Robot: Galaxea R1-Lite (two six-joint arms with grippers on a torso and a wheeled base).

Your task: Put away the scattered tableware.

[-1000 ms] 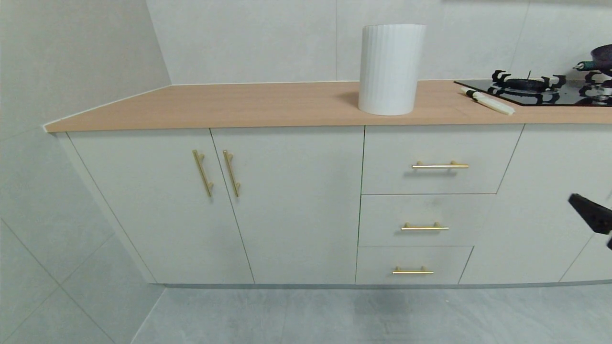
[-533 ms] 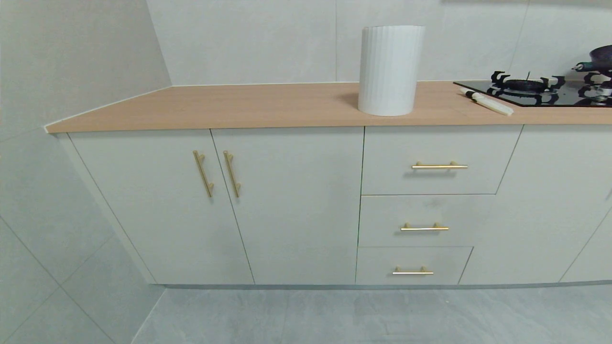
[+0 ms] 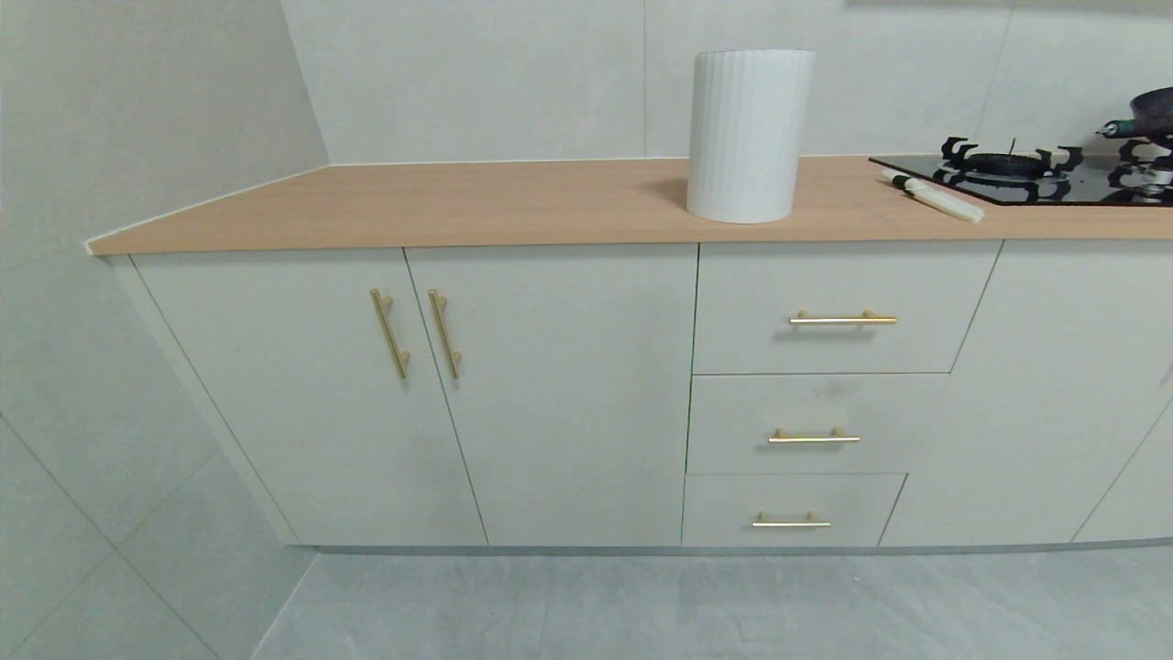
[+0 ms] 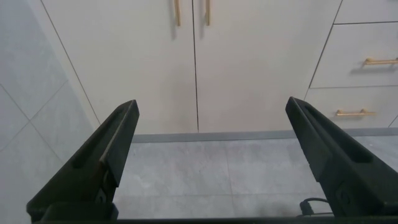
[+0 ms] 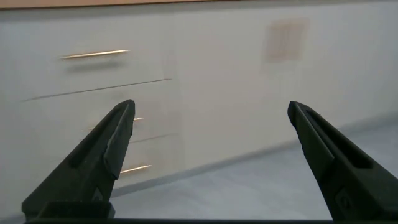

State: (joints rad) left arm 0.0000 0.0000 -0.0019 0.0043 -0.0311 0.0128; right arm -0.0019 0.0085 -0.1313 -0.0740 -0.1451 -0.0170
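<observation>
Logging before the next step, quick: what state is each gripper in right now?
Left gripper: open, jaws wide apart, holding nothing.
Right gripper: open, jaws wide apart, holding nothing.

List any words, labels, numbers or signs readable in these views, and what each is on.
None can be read. The white ribbed canister, wooden countertop, drawer fronts and gas hob show no print.
A pale square patch on a cabinet front in the right wrist view is too blurred to tell whether it carries text.
</observation>
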